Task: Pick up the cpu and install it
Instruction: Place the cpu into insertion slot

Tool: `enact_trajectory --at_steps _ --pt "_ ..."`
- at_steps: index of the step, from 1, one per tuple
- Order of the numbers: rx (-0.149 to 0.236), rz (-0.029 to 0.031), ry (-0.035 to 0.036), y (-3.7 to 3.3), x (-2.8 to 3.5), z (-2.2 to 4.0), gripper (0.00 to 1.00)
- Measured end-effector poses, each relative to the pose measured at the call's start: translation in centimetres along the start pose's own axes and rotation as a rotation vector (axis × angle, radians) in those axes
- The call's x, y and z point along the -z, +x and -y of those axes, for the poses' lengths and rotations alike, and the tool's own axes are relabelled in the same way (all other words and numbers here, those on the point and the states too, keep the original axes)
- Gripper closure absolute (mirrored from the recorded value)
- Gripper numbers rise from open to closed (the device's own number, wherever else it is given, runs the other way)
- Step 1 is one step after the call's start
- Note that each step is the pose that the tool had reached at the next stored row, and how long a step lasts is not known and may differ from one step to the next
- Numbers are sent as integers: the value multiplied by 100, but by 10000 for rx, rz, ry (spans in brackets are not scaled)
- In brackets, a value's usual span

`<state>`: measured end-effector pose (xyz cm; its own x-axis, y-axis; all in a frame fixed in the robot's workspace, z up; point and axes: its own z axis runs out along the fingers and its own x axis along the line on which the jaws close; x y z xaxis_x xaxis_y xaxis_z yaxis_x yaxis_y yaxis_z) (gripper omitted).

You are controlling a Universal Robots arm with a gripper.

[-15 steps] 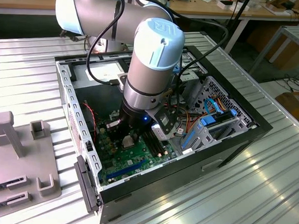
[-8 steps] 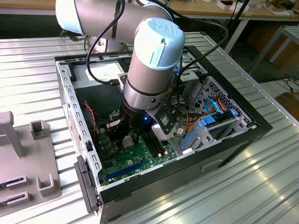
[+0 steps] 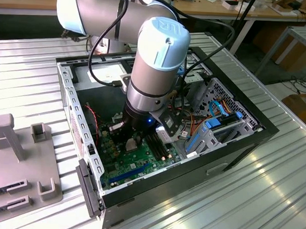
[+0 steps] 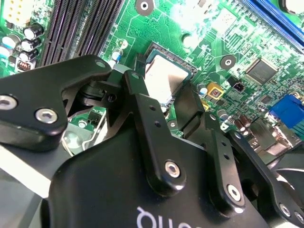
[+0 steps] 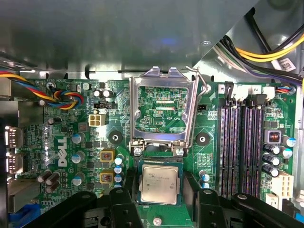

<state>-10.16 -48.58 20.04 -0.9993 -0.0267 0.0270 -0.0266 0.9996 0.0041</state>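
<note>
First wrist view: cpu [image 5: 159,185] lies flat in the black socket [image 5: 159,162], metal face up and edges parallel to the socket walls. It's square, so no long axis. The lid is matte silver-tan with rounded corners. The gripper [image 4: 159,88] sits low over it. The black fingers [image 5: 124,206] are parted, one each side of the chip, gripping nothing; a thin dark strip of socket shows between each and the chip edge. The stamped steel load plate [image 5: 134,109] is hinged open just beside the socket. Green board [image 5: 209,118], ribbed metal worktop [image 3: 271,201].
</note>
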Motion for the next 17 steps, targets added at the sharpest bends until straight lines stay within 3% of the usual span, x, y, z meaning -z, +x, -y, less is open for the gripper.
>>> enact_trajectory --at_steps 8,17 --pt "255 0 1 0 -1 19 49" --pt "178 0 -10 -9 -1 20 49"
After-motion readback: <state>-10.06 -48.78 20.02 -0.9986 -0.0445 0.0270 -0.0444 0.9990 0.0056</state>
